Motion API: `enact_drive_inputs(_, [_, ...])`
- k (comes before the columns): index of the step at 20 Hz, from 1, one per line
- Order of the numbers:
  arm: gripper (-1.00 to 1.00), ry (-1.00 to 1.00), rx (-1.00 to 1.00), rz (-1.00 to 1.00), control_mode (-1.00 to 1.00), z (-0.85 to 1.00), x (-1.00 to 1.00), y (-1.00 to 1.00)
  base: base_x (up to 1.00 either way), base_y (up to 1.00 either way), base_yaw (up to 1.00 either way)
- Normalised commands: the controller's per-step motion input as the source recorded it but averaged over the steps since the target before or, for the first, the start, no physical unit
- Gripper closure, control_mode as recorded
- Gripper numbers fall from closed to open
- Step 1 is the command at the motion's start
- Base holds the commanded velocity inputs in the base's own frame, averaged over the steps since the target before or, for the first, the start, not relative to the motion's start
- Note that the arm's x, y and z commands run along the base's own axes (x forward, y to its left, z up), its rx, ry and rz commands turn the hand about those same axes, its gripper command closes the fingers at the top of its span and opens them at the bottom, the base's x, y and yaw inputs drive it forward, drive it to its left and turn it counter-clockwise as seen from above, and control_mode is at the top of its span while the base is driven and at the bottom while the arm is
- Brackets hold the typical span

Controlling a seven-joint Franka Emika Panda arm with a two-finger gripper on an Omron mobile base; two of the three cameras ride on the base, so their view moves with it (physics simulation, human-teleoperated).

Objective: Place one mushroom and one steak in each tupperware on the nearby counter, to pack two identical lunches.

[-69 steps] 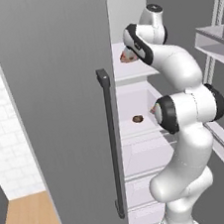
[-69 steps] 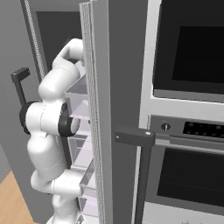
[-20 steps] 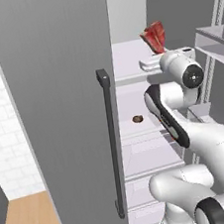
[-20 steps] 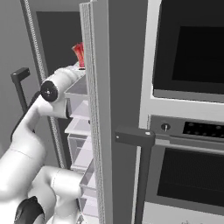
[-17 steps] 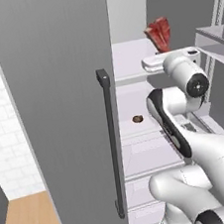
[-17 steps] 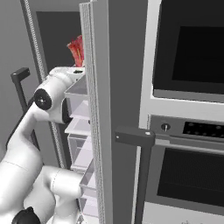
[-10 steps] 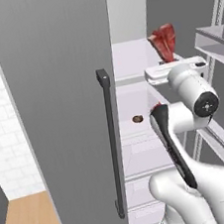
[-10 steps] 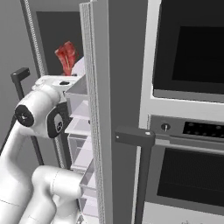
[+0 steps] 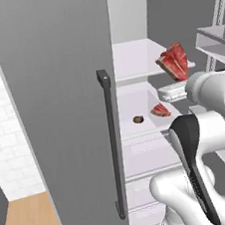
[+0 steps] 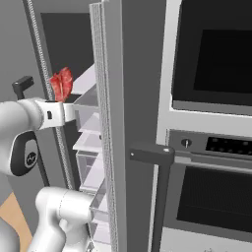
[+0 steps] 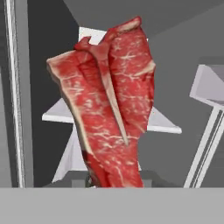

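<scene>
Your claw (image 9: 174, 89) holds one steak (image 9: 174, 61) upright, just outside the fridge shelves. Clear the door (image 9: 58, 106) before swinging toward the tabletop. A second steak (image 9: 160, 110) and a mushroom (image 9: 138, 119) remain on the shelf (image 9: 134, 106).

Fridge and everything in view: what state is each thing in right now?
Fridge door: open.
Held steak: gripped, lifted off the shelf, standing on edge.
Gripper: shut on the held steak.
Second steak: lying flat on the shelf.
Mushroom: resting on the same shelf.
Oven door: closed.
</scene>
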Motion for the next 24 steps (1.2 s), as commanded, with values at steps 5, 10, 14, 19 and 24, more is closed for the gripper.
enact_drive_inputs(5, [1.00,0.00,0.00,0.00,1.00,0.00,0.00,0.00,-1.00,0.02,0.00])
enact_drive_inputs(10, [1.00,0.00,0.00,0.00,1.00,0.00,0.00,0.00,-1.00,0.03,0.00])
enact_drive_inputs(14, [1.00,0.00,0.00,0.00,1.00,0.00,0.00,0.00,-1.00,0.02,0.00])
enact_drive_inputs(19, [1.00,0.00,0.00,0.00,1.00,0.00,0.00,0.00,-1.00,-0.04,-0.11])
enact_drive_inputs(24, [1.00,0.00,0.00,0.00,1.00,0.00,0.00,0.00,-0.68,-0.58,-0.61])
